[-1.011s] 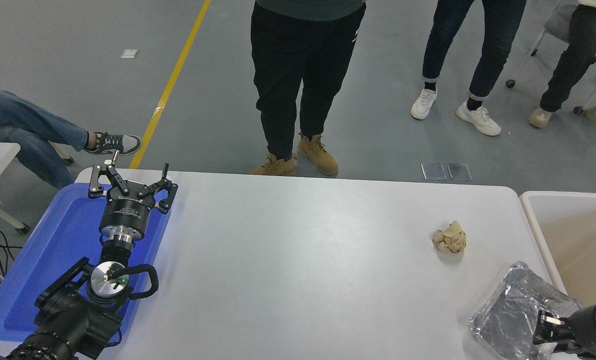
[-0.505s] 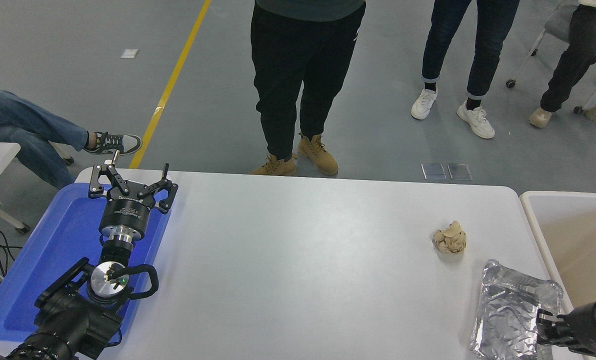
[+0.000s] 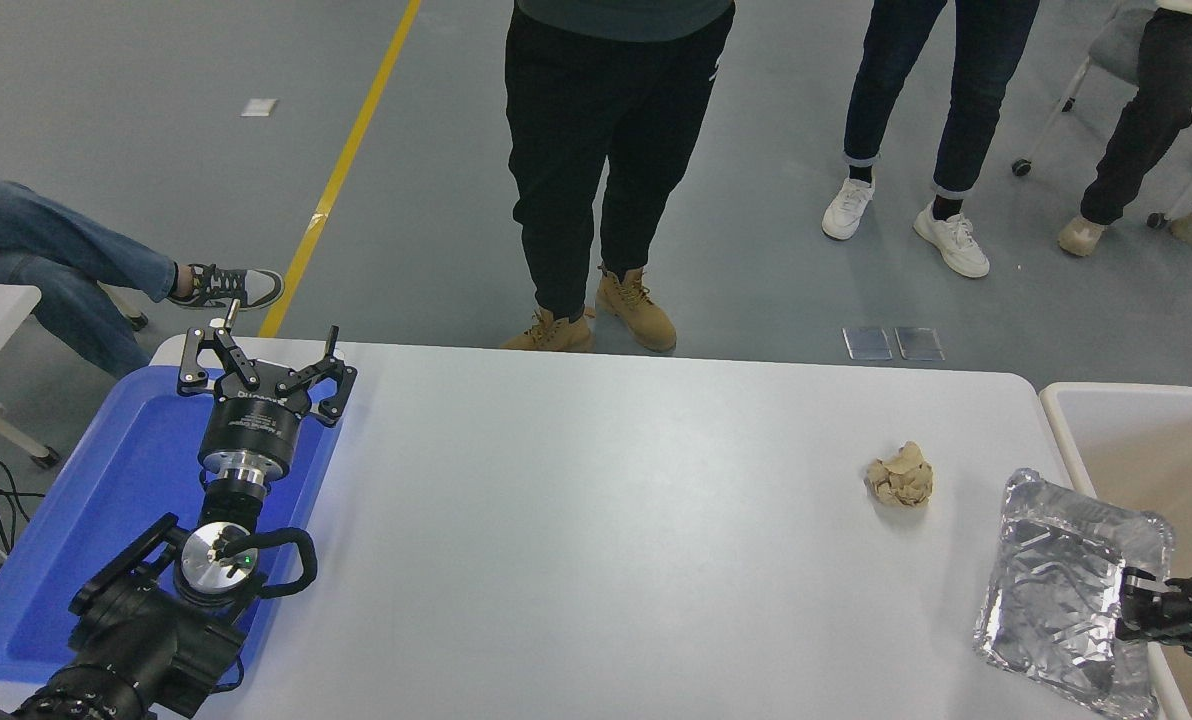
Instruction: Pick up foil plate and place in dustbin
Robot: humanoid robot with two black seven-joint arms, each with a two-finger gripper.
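The white table [image 3: 596,520] fills most of the view, with people's legs and shoes beyond its far edge. At its right end stands the dustbin [image 3: 1056,430], thick white rim and tan inside, set flush with the table so that things can be carried straight across into it. At the left end lies a shallow blue tray [image 3: 76,520], and over it the left gripper [image 3: 261,350] is parked on its arm, fingers spread wide and holding nothing.

The foil plate [image 3: 1061,580] is at the near right, its shiny underside or base turned toward the camera and its right part already overlapping the dustbin's near rim. It looks lifted off the table and tilted rather than lying flat, though the high view makes that hard to confirm. The right gripper [image 3: 1141,605] comes in from the right edge and is clamped on the plate's right rim, a sensible hold for a thin tray with no other purchase.

Smallest is a crumpled tan paper ball [image 3: 899,476], left of the plate and apart from it, no part of this job.
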